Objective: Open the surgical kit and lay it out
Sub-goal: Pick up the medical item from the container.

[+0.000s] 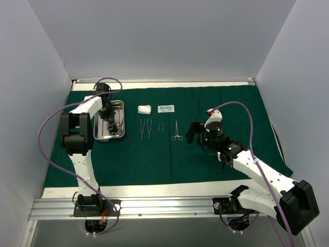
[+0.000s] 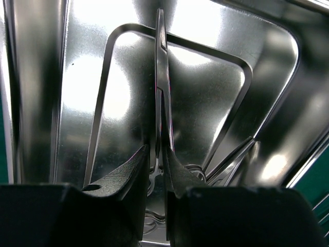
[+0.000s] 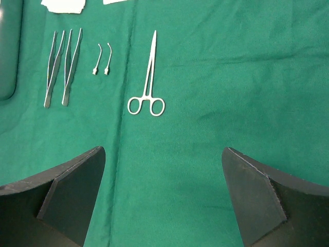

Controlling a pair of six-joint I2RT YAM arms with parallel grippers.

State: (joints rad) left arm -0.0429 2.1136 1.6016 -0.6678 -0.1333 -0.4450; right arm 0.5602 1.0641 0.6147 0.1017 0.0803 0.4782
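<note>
The cloth [image 1: 205, 164] is matt dark green fabric, faintly creased. At its ten o'clock the tray [image 1: 119, 134] is mirror-polished steel full of glare; the slim instrument [image 2: 160, 62] over it is equally glossy metal. The forceps [image 3: 150, 69] and tweezers [image 3: 67, 92] are smooth silvery metal. The gauze [image 1: 144, 109] looks soft, white. The left end effector [image 2: 156, 152] and right end effector [image 3: 163, 152] have matt black plastic-looking fingers.
</note>
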